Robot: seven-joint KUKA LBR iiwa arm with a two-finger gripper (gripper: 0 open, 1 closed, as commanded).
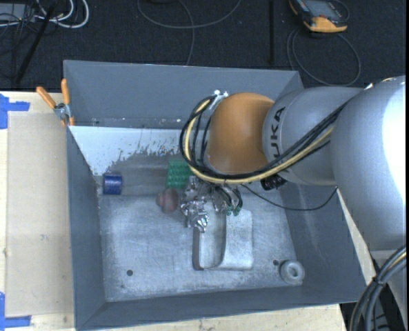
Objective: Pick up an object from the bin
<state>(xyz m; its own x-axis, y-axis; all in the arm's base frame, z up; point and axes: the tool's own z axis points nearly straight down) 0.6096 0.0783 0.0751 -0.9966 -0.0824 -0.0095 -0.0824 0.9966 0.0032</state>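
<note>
My gripper [197,214] hangs low over the middle of the bin, under the orange wrist cover. Just to its left lies a small mauve-brown rounded thing [167,200], close beside the gripper. Behind that sits a green ridged piece [177,174], partly hidden by the cables. Right below the gripper lies a pale grey rectangular pad [237,243] with a dark curved strip [198,252] along its left side. I see nothing held in the gripper.
A small dark blue cylinder [112,183] lies on its side at the back left, against the sloping wall. A small grey ring [292,272] rests in the front right corner. The arm covers the bin's right back part.
</note>
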